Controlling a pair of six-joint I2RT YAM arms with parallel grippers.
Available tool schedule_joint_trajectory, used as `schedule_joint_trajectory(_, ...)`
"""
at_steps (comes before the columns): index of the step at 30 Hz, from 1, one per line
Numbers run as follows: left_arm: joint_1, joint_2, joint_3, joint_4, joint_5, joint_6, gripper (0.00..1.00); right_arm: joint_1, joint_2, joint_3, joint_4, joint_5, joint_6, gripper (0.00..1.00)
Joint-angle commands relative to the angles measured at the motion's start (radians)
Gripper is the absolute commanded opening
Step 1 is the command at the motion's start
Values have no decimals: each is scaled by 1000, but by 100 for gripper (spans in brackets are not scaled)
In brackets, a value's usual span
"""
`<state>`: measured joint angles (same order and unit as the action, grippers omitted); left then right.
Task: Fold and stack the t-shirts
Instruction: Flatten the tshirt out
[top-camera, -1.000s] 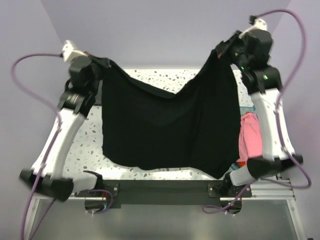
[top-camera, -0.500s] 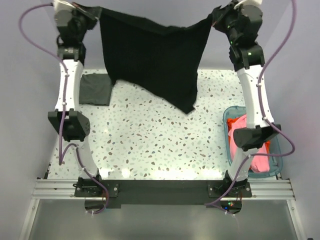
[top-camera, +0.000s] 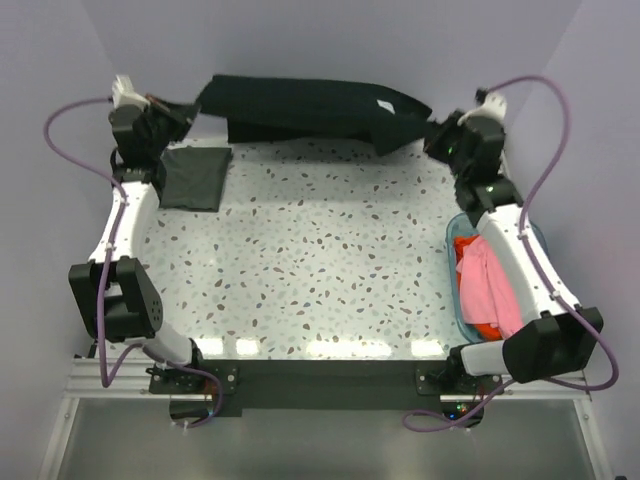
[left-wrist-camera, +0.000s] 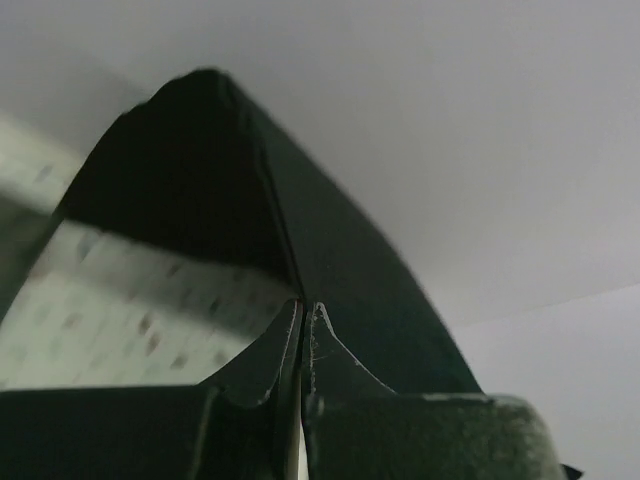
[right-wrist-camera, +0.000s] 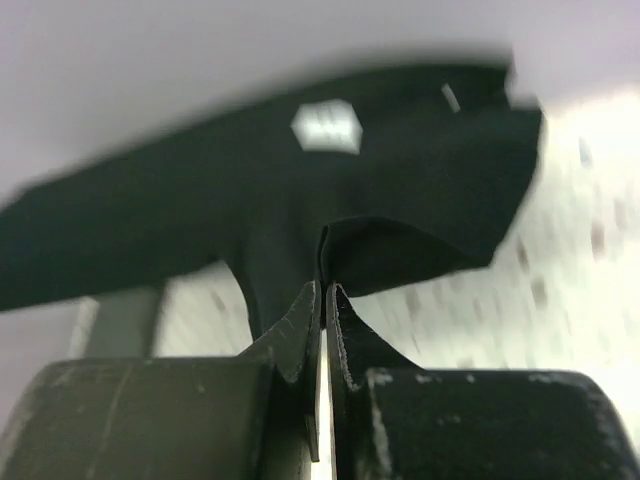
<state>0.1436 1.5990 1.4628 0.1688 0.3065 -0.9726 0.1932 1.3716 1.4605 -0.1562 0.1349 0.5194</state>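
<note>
Top external: arms (top-camera: 125, 215) outstretched, black t-shirt (top-camera: 300, 100) between

Pale lilac walls (top-camera: 330, 40) rise just beyond the left pincer (left-wrist-camera: 303, 312) and right pincer (right-wrist-camera: 322, 292). On the near side of both spreads a white speckled table (top-camera: 320, 260), with glare along its near edge.
</note>
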Motion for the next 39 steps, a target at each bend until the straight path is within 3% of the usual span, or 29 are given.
schedule_joint_trajectory(1, 13, -94, -261, 20, -26, 29, 0, -5, -95, -265, 24, -35, 106, 0)
schedule_joint_trajectory(5, 16, -192, -510, -24, -95, 32, 0, -5, -203, -607, 32, -95, 165, 0)
schedule_joint_trajectory(8, 17, -230, -651, -78, -139, 34, 0, -3, -258, -739, -11, -109, 186, 0)
schedule_joint_trajectory(19, 16, -487, -930, -351, -331, 61, 0, -1, -508, -1048, -205, -188, 238, 0)
schedule_joint_trajectory(30, 17, -769, -1006, -591, -526, 28, 0, 9, -946, -1069, -548, -216, 274, 0)
schedule_joint_trajectory(34, 17, -760, -984, -637, -543, 17, 0, 11, -964, -1016, -597, -251, 278, 0)
schedule_joint_trajectory(39, 17, -728, -1004, -574, -498, 29, 0, 20, -886, -1008, -533, -274, 271, 0)
